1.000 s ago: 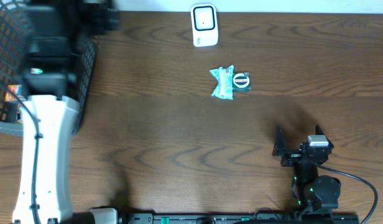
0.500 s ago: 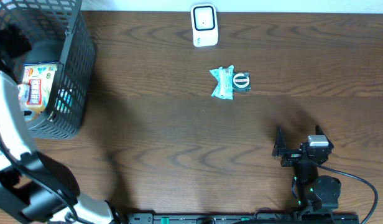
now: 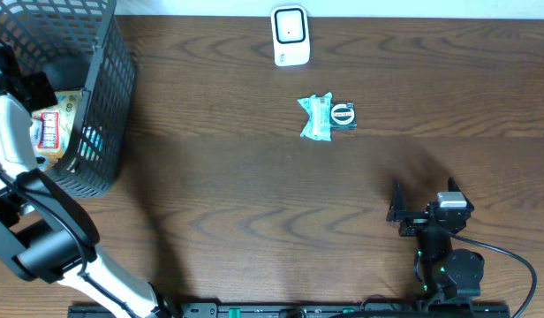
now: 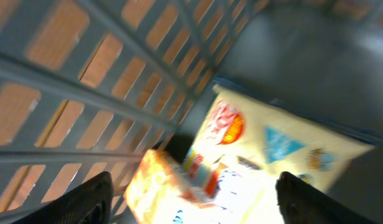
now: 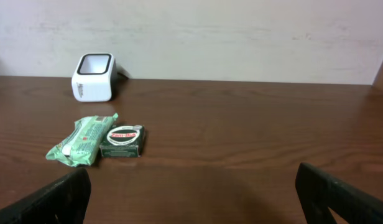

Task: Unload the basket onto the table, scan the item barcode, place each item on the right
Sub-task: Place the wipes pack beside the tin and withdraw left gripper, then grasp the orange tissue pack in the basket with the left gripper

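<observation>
one green packet [image 5: 79, 141], one oval-labelled box [image 5: 122, 142]

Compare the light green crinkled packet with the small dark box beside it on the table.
The light green crinkled packet is pale mint; the small dark box is blackish green with a round label on top. The packet is a soft, wrinkled wrapper; the box is rigid and square-edged. The packet is longer than the box. Both lie flat, side by side, on the brown wooden table.
</observation>
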You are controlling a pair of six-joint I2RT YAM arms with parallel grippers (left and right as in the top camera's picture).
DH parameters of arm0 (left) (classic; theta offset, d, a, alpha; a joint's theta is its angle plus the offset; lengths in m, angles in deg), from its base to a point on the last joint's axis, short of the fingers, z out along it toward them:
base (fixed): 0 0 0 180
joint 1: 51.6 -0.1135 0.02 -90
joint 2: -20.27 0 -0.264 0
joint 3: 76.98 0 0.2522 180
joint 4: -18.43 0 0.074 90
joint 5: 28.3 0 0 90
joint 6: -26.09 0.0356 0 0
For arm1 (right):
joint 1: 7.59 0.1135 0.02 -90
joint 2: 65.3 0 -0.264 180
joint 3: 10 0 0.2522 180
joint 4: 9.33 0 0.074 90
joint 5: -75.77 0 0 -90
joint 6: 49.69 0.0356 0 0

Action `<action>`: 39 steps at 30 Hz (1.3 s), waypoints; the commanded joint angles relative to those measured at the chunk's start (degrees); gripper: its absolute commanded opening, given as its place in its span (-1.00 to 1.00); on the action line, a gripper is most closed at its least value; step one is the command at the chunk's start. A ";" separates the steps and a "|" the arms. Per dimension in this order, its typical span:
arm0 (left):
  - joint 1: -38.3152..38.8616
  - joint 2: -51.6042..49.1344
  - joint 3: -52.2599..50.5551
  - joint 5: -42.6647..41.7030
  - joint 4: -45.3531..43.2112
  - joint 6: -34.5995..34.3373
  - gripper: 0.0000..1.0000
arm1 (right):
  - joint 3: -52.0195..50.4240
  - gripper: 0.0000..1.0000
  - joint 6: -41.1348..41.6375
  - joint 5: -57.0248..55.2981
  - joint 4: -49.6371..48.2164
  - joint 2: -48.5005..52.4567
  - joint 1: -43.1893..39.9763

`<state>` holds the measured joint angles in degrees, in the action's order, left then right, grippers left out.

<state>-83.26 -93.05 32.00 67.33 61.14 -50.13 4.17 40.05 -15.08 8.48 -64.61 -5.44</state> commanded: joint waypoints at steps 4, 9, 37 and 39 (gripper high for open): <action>-0.02 -3.45 -0.74 6.01 0.87 1.64 0.60 | -0.09 0.98 0.59 0.13 0.24 -0.31 -0.46; 0.24 -4.57 -1.31 6.03 0.85 1.88 0.60 | -0.09 0.98 0.59 0.13 0.24 -0.31 -0.46; -0.79 -7.06 -1.36 6.03 3.78 -0.26 -0.85 | -0.09 0.99 0.61 0.13 0.24 -0.31 -0.46; -0.79 -6.38 -1.36 6.01 3.78 -2.84 -0.85 | -0.09 0.99 0.59 0.13 0.24 -0.31 -0.46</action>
<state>-83.81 -99.54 31.12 73.65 64.68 -49.43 4.17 40.05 -15.05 8.48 -64.61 -5.46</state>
